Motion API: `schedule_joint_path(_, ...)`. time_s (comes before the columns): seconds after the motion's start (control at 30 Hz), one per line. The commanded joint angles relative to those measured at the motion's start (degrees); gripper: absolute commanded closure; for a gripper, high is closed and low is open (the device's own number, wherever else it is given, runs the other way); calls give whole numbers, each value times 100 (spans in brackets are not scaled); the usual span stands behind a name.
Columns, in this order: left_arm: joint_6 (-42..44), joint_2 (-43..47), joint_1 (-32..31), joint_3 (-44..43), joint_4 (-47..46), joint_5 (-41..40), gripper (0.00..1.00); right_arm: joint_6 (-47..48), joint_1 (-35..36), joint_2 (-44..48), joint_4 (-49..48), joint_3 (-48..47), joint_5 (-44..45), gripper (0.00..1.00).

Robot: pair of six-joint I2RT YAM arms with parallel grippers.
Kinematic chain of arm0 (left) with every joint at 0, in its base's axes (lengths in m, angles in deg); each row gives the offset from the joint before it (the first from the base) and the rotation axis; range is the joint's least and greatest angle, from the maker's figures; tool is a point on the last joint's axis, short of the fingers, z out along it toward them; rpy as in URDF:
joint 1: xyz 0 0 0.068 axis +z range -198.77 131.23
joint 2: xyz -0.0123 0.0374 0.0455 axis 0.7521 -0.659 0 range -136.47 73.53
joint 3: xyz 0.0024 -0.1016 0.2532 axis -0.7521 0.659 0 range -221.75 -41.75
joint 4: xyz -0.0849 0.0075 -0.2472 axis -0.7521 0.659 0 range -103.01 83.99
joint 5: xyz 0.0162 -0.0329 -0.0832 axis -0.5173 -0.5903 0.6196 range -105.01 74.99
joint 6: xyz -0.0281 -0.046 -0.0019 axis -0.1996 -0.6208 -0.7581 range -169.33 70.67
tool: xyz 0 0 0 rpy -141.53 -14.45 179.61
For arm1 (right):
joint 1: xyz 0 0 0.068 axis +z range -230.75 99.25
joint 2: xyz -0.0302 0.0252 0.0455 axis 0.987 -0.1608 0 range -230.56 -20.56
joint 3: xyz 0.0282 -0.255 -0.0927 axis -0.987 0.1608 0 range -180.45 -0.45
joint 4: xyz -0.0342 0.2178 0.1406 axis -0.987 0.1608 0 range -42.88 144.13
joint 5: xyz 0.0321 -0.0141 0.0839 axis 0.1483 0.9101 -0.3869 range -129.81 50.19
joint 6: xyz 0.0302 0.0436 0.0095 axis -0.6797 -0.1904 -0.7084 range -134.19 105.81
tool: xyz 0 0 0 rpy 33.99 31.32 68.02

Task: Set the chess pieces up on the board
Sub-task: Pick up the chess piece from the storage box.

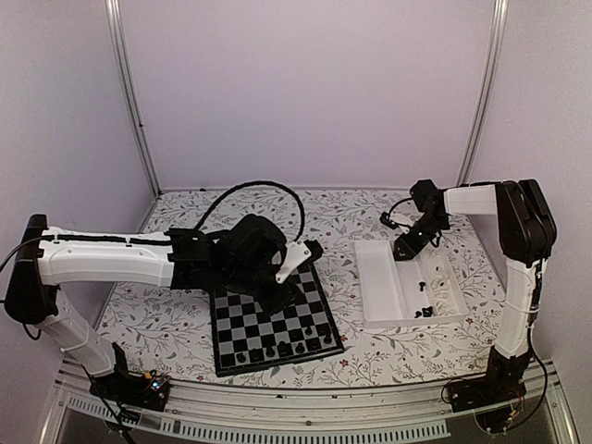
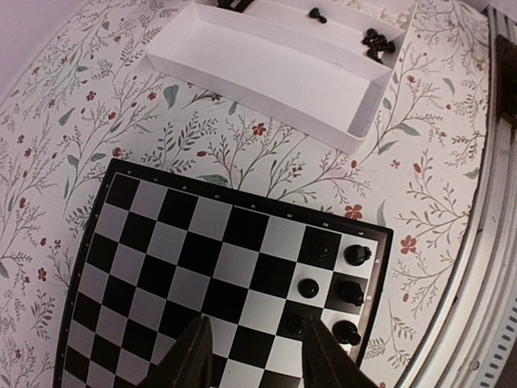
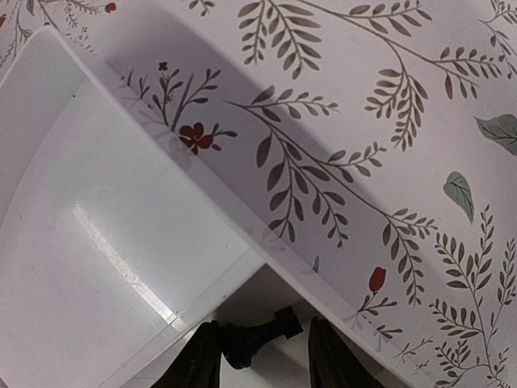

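The board [image 1: 274, 324] lies near the front of the table, and also shows in the left wrist view [image 2: 202, 259]. Several black chess pieces [image 1: 298, 349] stand along its near edge, spread out along most of it. My left gripper [image 1: 292, 270] hovers above the board, open and empty [image 2: 258, 360]. My right gripper [image 1: 405, 248] is low in the far end of the white tray. In the right wrist view it [image 3: 262, 364] is open around a black piece [image 3: 254, 338] lying on its side, which touches the left finger and is apart from the right one.
The white compartmented tray [image 1: 381, 287] sits right of the board and holds more black pieces [image 2: 376, 42] and pale cream pieces [image 1: 446, 298]. Its inner divider and rim [image 3: 266, 259] run close to my right fingers. The floral tablecloth [image 1: 185, 314] surrounds everything, with metal posts at the back corners.
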State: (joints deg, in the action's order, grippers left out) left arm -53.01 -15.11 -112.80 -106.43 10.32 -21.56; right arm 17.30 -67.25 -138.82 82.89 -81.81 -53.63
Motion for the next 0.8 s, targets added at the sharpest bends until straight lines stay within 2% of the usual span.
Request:
schedule_joint_path(0.0,-39,-98,74,17,-149,80,59,-336,29,-77,180,-29,196,61)
schedule_joint_path(0.27,-45,-153,68,15,-132,105,59,-663,8,-83,221,-29,477,65)
schedule_joint_path(0.4,-57,-159,66,33,-130,111,59,-620,6,-112,356,-37,214,66)
schedule_joint_path(0.53,-54,-173,66,18,-136,160,59,-155,16,-128,598,39,-152,69)
schedule_joint_path(0.77,-45,-141,66,46,-151,188,59,1050,9,435,991,473,-129,69)
